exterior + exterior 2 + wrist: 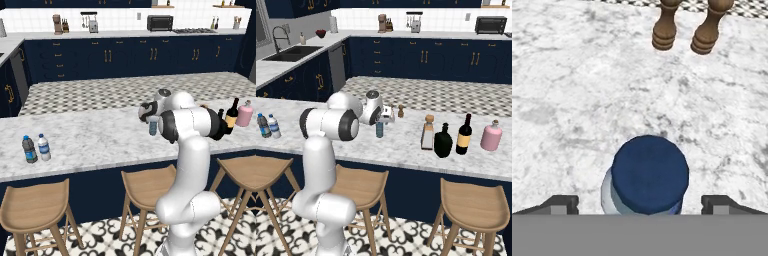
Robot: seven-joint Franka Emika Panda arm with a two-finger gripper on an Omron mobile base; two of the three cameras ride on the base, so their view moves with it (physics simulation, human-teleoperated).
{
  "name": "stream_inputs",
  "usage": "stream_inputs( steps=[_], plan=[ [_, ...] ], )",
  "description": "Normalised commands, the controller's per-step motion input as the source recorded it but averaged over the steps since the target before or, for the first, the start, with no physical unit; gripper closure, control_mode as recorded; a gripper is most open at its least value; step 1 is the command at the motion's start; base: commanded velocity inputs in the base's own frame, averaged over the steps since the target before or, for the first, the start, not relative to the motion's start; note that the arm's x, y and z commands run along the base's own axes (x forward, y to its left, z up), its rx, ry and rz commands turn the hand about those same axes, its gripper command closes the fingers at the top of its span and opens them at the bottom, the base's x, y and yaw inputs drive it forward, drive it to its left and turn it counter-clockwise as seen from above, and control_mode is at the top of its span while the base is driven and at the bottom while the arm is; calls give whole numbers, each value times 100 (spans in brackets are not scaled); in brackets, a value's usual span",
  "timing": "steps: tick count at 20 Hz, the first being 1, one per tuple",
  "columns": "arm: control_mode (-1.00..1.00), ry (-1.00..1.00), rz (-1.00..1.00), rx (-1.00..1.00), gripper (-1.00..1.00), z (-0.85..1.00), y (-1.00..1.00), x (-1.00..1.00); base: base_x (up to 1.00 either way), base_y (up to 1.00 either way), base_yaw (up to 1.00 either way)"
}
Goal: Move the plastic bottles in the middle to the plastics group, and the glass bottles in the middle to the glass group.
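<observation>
Water bottle (648,176) (slim, blue-capped) is standing upright mid-counter (406,145), well right of the two small bottles (268,125). The gripper (640,204) is hovering directly above its cap, jaws spread wide to either side, gripping nothing. Two wooden grinders (692,25) are standing just beyond, toward the far edge.

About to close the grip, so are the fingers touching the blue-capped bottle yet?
Apart. The hand view shows marble between each finger and the bottle.

Flask (220,116) mostly behind arm
</observation>
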Motion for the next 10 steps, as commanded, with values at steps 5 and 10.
stream_inputs(
  steps=[5,10],
  plan=[
    [-100,0,0,0,100,0,0,0,0,0,0],
    [-100,-2,3,1,100,5,7,-13,0,0,0]
  ],
)
